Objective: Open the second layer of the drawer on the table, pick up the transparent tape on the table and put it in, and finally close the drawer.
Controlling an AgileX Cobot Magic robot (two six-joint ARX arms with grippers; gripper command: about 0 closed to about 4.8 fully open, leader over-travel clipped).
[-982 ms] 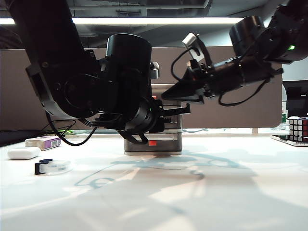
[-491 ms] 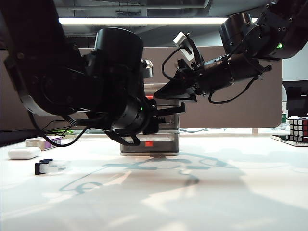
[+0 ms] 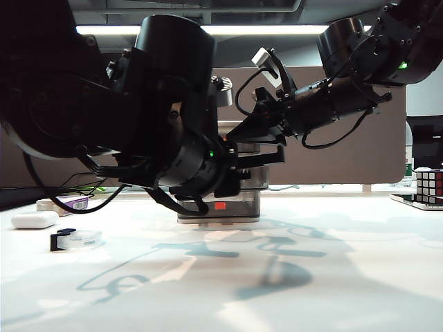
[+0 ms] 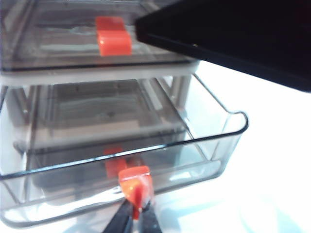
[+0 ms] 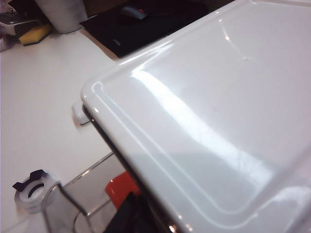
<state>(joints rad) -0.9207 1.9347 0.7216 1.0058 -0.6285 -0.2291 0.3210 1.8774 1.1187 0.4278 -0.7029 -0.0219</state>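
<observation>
Left gripper (image 4: 133,213) drew second layer of the drawer (image 4: 121,194) further out; right gripper (image 3: 239,135) at front of top drawer.

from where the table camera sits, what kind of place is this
Probably an office or lab bench: a brown partition screen behind the white table, a ceiling strip light, and desk items such as a puzzle cube. The left gripper pinches the middle drawer's handle; the right gripper is at the front of the top drawer.

white oblong case (image 3: 34,220), white-and-purple box (image 3: 64,204), colour cube (image 3: 429,184)

Second drawer (image 4: 121,165) out — tape (image 3: 76,239) on table (image 3: 311,290)
</observation>
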